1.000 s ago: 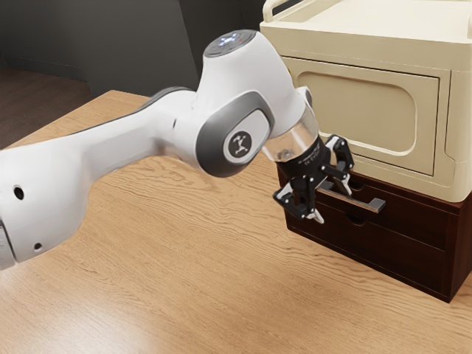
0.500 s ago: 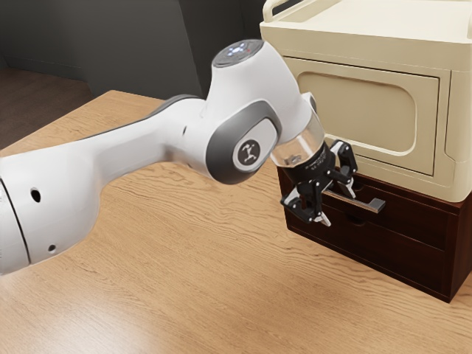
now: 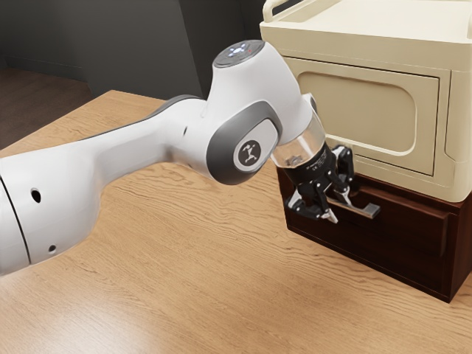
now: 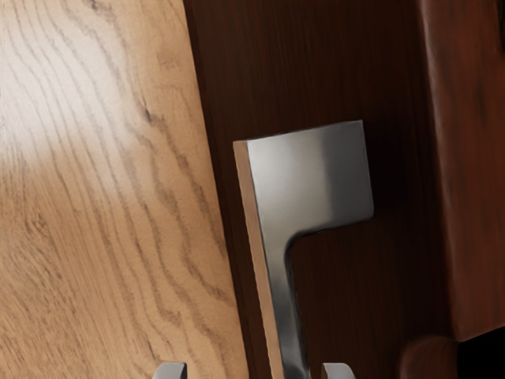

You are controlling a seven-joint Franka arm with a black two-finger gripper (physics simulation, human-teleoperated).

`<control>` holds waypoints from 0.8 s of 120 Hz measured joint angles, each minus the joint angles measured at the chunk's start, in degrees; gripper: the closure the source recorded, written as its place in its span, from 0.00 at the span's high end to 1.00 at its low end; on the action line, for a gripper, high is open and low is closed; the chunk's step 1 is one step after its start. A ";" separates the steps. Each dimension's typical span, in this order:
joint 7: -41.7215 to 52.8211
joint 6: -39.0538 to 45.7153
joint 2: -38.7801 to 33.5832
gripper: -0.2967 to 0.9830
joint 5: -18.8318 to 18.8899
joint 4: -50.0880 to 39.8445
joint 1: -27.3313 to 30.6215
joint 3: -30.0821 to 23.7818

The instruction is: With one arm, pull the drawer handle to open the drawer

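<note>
The black gripper (image 3: pixel 338 209) is in the exterior view at the far end of the drawer's grey metal handle (image 3: pixel 361 209). Its fingers are partly closed but still apart, one on the outer side of the bar and one between bar and drawer front. In the wrist view the gripper (image 4: pixel 254 372) has the handle (image 4: pixel 308 185) reaching between its fingertips, closer to the drawer-side one; a gap separates the other from the bar. The dark brown top drawer (image 3: pixel 413 225) stands slightly out from its cabinet (image 3: pixel 459 254).
A cream cabinet (image 3: pixel 369 48) with a recessed door panel rests on top of the brown drawer cabinet. The wooden table (image 3: pixel 199 287) spreads in front, and a dark grey block (image 3: pixel 136 48) stands behind the table.
My fingers have moved closer together around the handle. The handle and top drawer have shifted slightly outward from the cabinet. Earlier, my arm shifted toward the exterior view's right.
</note>
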 joint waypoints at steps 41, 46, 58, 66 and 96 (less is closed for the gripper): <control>-0.20 -0.98 -3.20 0.18 0.26 -3.34 -0.80 0.40; -0.23 -1.07 -3.57 0.18 0.28 -3.86 -0.88 0.40; -0.30 -1.21 -4.61 0.17 0.30 -5.38 -0.96 0.32; -0.35 -1.29 -5.42 0.16 0.31 -6.44 -1.01 0.29; -0.49 -1.31 -9.76 0.15 0.40 -11.34 -1.36 0.34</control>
